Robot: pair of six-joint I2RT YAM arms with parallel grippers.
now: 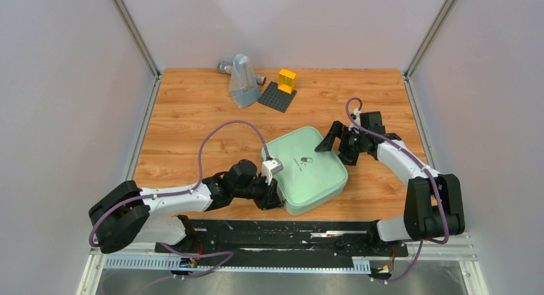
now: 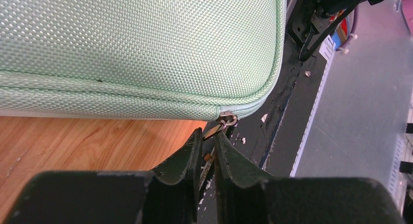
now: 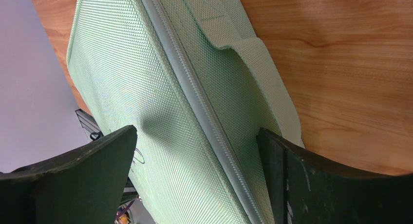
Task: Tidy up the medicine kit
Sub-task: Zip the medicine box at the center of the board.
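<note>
medicine kit (image 1: 308, 176), zip pull (image 2: 217, 129) between slightly open left jaws

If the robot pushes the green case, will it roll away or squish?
It probably won't roll: the medicine kit lies flat and wide. Its woven cloth looks slightly squishy and grippy, not slippery. Its strap would probably flop.

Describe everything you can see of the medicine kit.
The kit is a pale mint-green, rounded-square case of woven fabric and looks zipped shut. A small dark pill logo marks its top, a zipper runs round its side, and a strap handle sits on the far side. It lies flat on the table near the front edge. The left fingers are slightly open around its metal zipper pull at the near corner. The open right fingers straddle its far edge.
</note>
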